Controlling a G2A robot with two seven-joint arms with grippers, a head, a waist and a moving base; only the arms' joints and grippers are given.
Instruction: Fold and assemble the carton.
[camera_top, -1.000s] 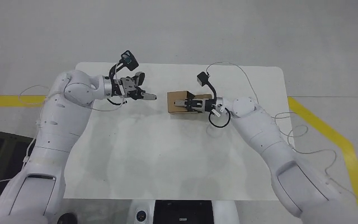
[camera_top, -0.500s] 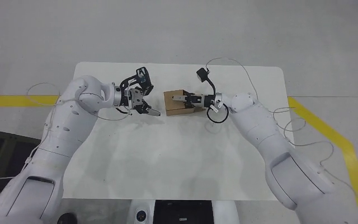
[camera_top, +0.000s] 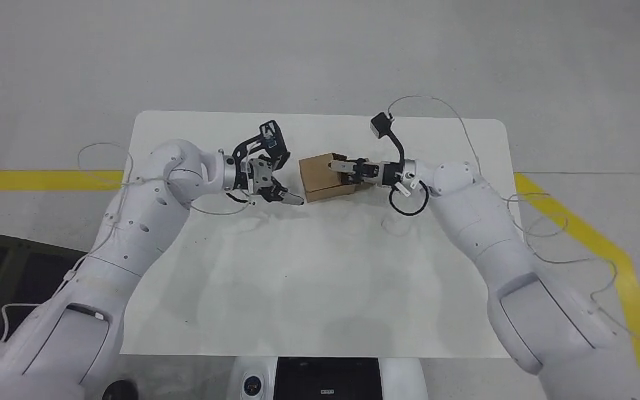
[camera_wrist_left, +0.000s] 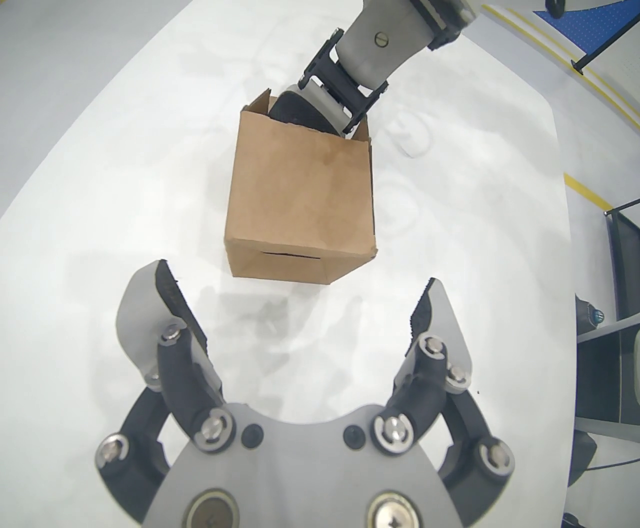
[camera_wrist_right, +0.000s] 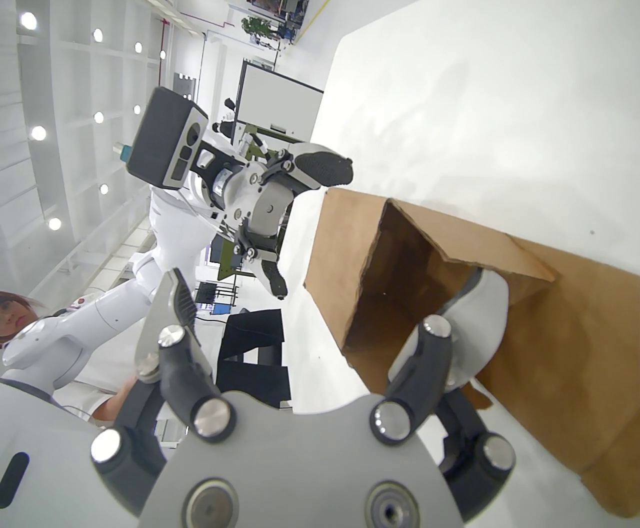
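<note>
On your left, the left gripper (camera_top: 285, 193) hangs well above the white table (camera_top: 320, 300), just beside the carton (camera_top: 322, 177) and not touching it. Its own wrist view gives you what the top view cannot settle: the left gripper (camera_wrist_left: 296, 287) has its fingers spread wide with nothing between them, and bare table separates them from the box. That view also shows you the carton (camera_wrist_left: 300, 200) end-on. The face towards you is folded shut with a thin slit across it, and the brown top panel is flat.

In the middle, the top view places the carton on the far half of the table, lying on its side between the two grippers.

On your right, the right gripper (camera_top: 350, 170) meets the open end of the carton. From above you cannot tell how its fingers stand. Its wrist view shows the right gripper (camera_wrist_right: 330, 285) spread wide, with one finger inside the open mouth of the carton (camera_wrist_right: 550, 340) behind a loose flap and the other outside, clear of the cardboard. Beyond the box, that same view shows the left gripper (camera_wrist_right: 300, 225) facing you, its pads apart.
</note>
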